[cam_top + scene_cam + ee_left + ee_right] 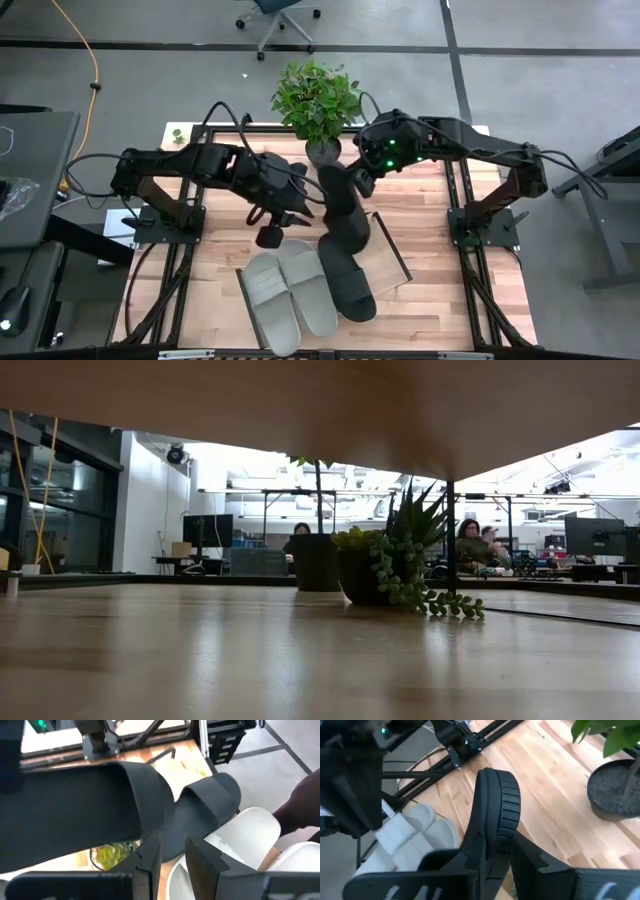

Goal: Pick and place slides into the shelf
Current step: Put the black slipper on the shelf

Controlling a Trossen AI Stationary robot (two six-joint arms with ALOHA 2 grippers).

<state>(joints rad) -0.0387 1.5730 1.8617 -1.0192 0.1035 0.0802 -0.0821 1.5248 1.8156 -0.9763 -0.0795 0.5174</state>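
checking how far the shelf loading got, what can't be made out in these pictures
- Shelf: high view, mostly covered by the slides; only its right end shows.
- Second black slide: high view, overlapped by the black slide in the right tool, so whether it lies flat is unclear.
- Table contents: low view shows only potted plants; slides and both tools are absent.
- Left tool: left wrist view, empty above the grey slides; open or shut unclear.
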